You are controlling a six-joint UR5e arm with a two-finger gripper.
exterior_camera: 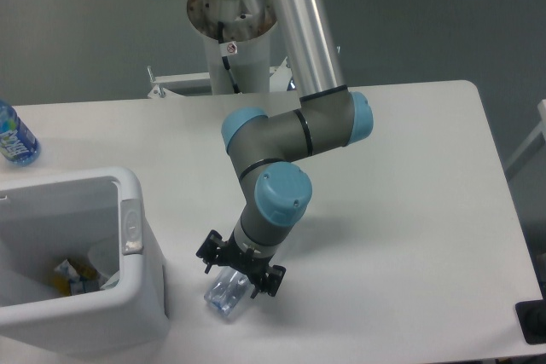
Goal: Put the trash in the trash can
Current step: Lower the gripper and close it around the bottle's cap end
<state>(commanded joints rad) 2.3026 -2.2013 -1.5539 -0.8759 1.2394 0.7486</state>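
Note:
The crushed clear plastic bottle [227, 294] with a blue label is at the table's front, its lower end at the table surface. My gripper [241, 274] points down over it, and the open jaws straddle its upper part. The fingertips are visible on either side of the bottle. The white trash can [136, 240] stands at the front left, a short way left of the gripper. A small crumpled wrapper [73, 277] with coloured bits lies inside the can.
An upright blue-labelled water bottle [14, 135] stands at the far left edge of the white table [409, 210]. The arm's base column [232, 31] rises behind the table's back edge. A dark object [533, 323] sits at the front right corner.

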